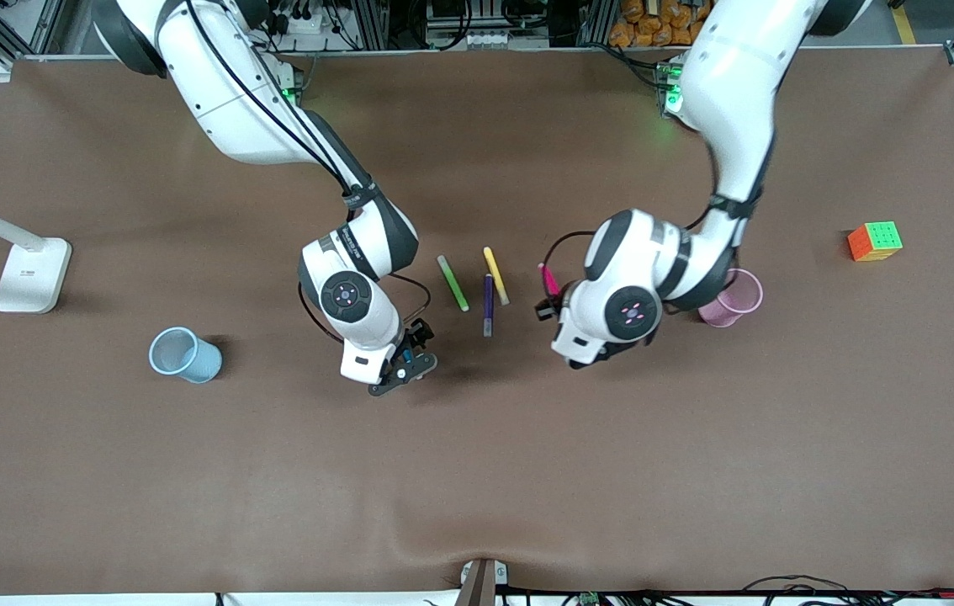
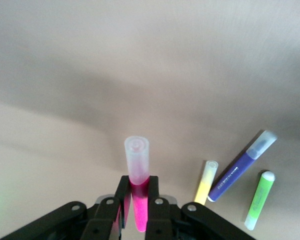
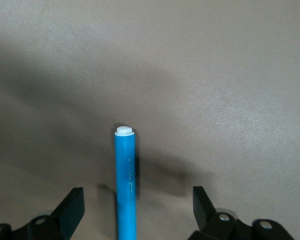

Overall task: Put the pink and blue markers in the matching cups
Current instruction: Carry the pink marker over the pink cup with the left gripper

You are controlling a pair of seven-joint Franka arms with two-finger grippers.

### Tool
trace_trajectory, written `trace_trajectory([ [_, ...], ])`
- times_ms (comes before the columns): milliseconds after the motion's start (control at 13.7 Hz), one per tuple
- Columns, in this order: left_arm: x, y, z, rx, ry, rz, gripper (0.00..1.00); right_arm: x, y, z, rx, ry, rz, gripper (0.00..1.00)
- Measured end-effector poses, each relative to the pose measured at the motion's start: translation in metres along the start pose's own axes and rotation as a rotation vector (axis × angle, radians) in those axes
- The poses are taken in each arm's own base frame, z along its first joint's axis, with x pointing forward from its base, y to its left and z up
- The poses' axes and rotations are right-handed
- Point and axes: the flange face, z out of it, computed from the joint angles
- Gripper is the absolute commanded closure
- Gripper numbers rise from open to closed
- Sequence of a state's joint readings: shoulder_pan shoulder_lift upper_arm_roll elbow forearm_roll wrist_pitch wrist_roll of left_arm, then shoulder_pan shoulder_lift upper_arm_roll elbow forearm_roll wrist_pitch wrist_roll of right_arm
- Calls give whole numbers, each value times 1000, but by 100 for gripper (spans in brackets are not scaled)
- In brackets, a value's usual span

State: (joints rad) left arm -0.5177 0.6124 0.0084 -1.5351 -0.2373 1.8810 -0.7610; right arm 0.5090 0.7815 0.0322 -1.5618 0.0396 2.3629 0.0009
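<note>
My left gripper (image 1: pixel 550 305) is shut on the pink marker (image 1: pixel 547 278), beside the loose markers. In the left wrist view the fingers (image 2: pixel 152 187) clamp the marker's magenta body (image 2: pixel 138 200), and its greyish cap points away from the wrist. My right gripper (image 1: pixel 404 364) is low over the table, between the blue cup (image 1: pixel 184 354) and the loose markers. In the right wrist view the right gripper (image 3: pixel 137 200) is wide open, and the blue marker (image 3: pixel 126 180) lies on the table between its fingers, untouched by either one.
A green marker (image 1: pixel 453 283), a yellow marker (image 1: pixel 495 275) and a dark purple marker (image 1: pixel 488 305) lie between the two grippers. A colour cube (image 1: pixel 875 241) sits toward the left arm's end. A white lamp base (image 1: pixel 31 273) stands toward the right arm's end.
</note>
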Motion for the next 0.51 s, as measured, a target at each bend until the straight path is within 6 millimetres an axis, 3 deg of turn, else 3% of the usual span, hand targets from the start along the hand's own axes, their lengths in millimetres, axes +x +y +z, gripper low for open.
trace_trajectory([
  [146,2,-19,-45,40,108,17,100,0,0,4,0,0,0,33],
  [365,9,-42,-85,111,250,39,100,-1,1,8,-1,2,1,51],
  [511,17,-63,-108,152,323,36,100,0,3,6,-4,7,3,71],
])
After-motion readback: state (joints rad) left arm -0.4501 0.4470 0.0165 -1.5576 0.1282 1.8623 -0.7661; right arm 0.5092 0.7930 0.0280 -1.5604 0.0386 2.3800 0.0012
